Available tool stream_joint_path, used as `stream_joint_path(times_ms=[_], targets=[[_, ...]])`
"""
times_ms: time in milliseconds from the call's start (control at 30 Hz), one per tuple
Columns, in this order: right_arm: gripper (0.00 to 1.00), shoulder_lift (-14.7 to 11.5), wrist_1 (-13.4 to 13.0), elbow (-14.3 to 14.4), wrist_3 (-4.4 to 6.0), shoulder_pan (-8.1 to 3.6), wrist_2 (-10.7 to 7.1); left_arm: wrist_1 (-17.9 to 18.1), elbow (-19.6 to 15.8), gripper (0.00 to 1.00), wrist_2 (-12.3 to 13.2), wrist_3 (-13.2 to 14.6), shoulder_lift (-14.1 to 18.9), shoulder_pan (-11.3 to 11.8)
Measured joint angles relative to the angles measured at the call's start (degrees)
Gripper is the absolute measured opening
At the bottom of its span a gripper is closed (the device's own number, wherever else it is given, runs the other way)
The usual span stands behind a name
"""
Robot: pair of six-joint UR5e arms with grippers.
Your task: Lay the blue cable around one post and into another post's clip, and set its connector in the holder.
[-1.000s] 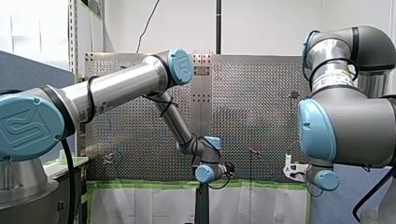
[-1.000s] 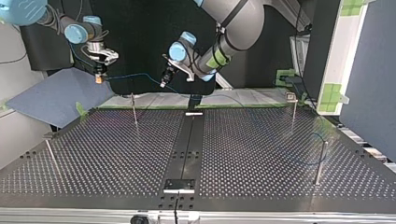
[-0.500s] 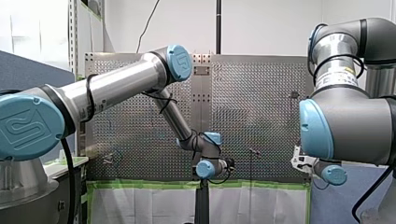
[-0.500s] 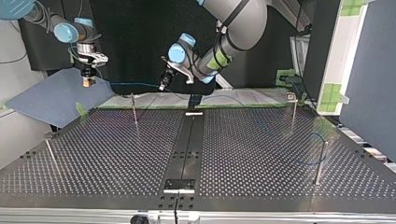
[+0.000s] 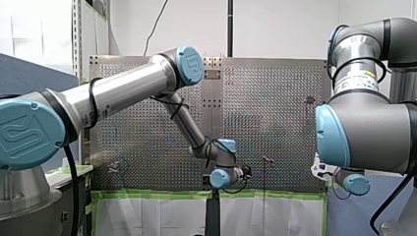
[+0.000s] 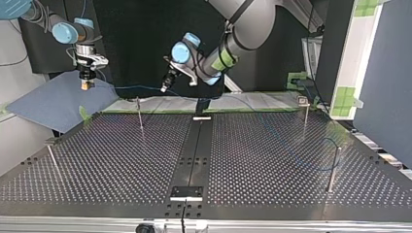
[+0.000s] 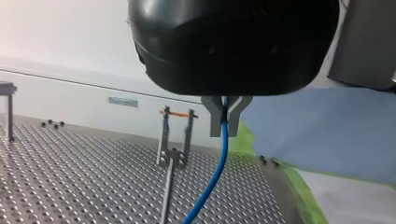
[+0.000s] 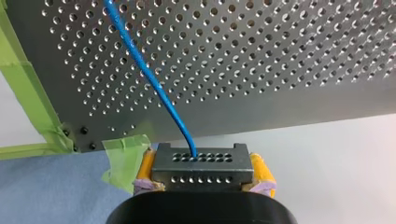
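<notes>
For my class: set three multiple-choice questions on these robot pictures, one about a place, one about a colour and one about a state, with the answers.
1. Where is the connector?
A on the table; B between the right arm's yellow pads; C in the left arm's jaws.
2. What colour is the cable?
A red; B green; C blue.
3. How do the left arm's jaws stand?
A shut on the cable; B wide open and empty; C shut on the connector.

Answers:
1 B: the right wrist view shows the pads pressed against its sides.
2 C: it is blue in both wrist views.
3 A: the left wrist view shows the cable pinched between them.
</notes>
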Motion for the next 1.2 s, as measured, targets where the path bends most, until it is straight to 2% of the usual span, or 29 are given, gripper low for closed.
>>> stream_joint_path(times_ms=[267,633,1033,1200], targets=[[0.0,0.01,-0.08,-0.71,-0.27,0.38,-0.66,0.13,2.26,0.0,-0.01,-3.01,0.01,-0.99],[0.0,0.01,0.67,-2.24,0.15,0.41,-0.46,0.12,3.84,0.0,-0.26,-7.16,-0.05,-0.94],[0.0,0.01,1.58,-3.46,0.19,0.52,-0.33,-0.34,5.28,0.0,-0.16,-10.75,-0.55,-0.65],[0.0,0.01,1.77,-3.63,0.19,0.53,-0.33,-1.53,6.56,0.0,-0.15,-11.21,-1.34,-0.52]])
